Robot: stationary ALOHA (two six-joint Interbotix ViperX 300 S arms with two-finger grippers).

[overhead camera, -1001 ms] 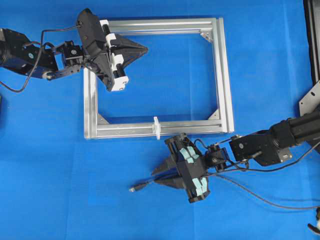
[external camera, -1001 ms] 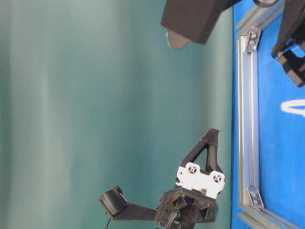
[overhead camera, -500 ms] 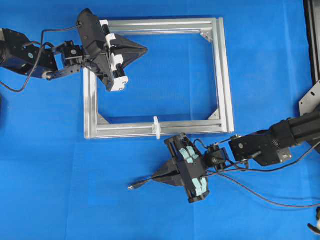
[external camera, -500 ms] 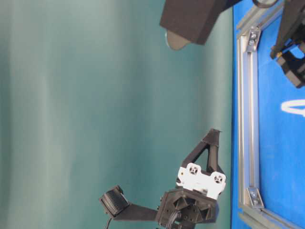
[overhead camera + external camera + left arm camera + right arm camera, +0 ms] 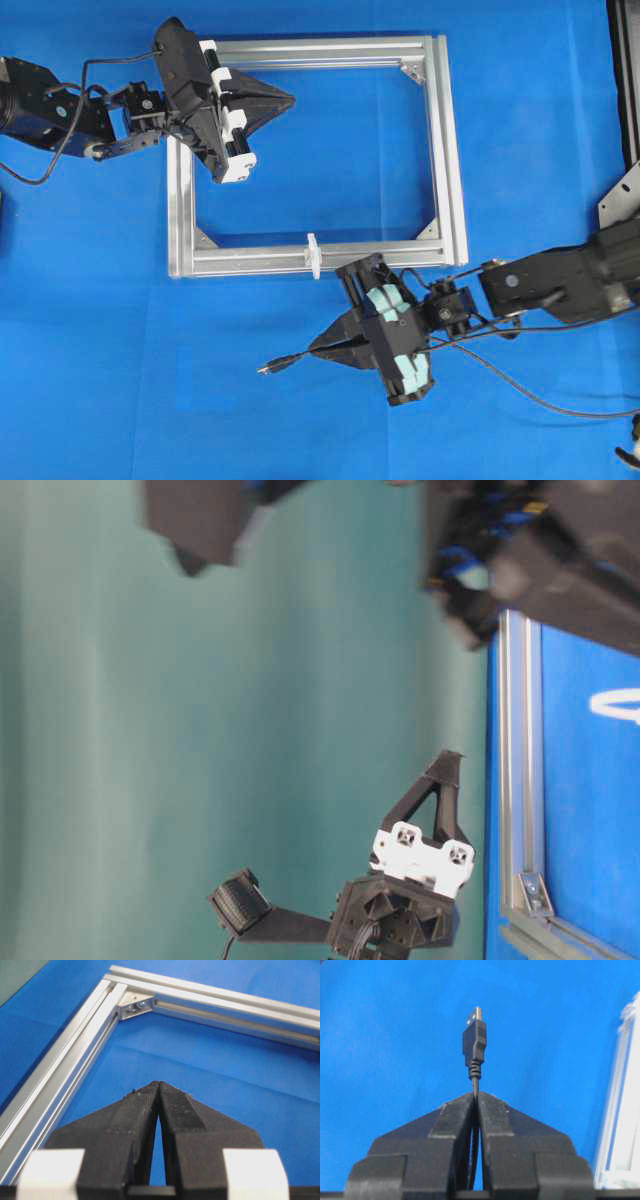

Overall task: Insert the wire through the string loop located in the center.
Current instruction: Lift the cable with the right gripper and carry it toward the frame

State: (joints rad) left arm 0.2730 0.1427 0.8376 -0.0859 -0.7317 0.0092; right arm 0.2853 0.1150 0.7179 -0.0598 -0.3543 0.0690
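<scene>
The silver frame (image 5: 315,258) lies just beyond the right gripper (image 5: 322,347), which is clamped on the wire (image 5: 475,1042), plug sticking out ahead of its tips. The string loop (image 5: 313,254) stands on the frame's near rail, off to the plug's side, across its line. The left gripper (image 5: 158,1091), closed and empty, sits farther off.
</scene>
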